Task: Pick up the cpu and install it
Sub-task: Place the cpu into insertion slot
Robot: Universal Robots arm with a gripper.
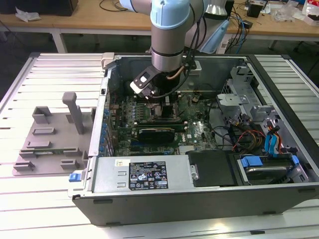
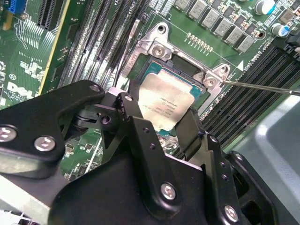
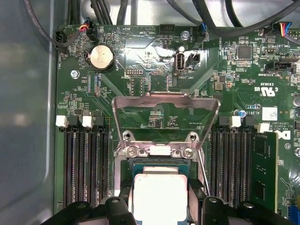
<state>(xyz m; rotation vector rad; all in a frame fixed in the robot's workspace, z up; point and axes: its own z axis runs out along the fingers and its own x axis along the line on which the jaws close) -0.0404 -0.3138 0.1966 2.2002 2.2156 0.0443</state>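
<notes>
Arm (image 1: 169, 30) vertical, reaching down into open computer case (image 1: 149, 204), wrist near case's far wall. Gripper (image 2: 159, 111) points down at board (image 3: 154, 56). Fingers (image 2: 135, 116) set narrow on two opposite edges of cpu (image 2: 165, 96), holding it. Cpu shiny side up, directly over socket (image 2: 185, 69) in both wrist views. Seated in socket or just above it: cannot tell. Metal frame (image 3: 166, 97) swung open, standing at socket's edge. Memory stick (image 3: 262, 164) in slot beside socket, apart from gripper.

Silver square cpu (image 2: 164, 105) at open socket (image 2: 187, 70)
</notes>
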